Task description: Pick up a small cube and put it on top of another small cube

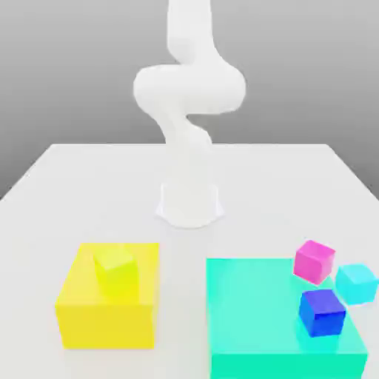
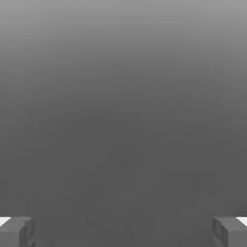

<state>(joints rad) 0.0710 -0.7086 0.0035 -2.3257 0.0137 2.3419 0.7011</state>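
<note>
Four small cubes lie near the front of the white table (image 1: 74,192). A yellow cube (image 1: 116,272) sits on top of a big yellow block (image 1: 111,311). A blue cube (image 1: 322,312) rests on the right part of a big teal block (image 1: 252,318). A magenta cube (image 1: 314,260) is at that block's far right corner, and a cyan cube (image 1: 357,283) lies just off its right side. In the hand view my gripper (image 2: 123,232) is open, its grey fingertips (image 2: 17,232) stand far apart with nothing between them, facing plain grey background.
The white arm's base (image 1: 189,201) stands at the middle of the table, behind the two big blocks, and the arm rises out of the picture's top. Bare table lies between the yellow and teal blocks and around the base.
</note>
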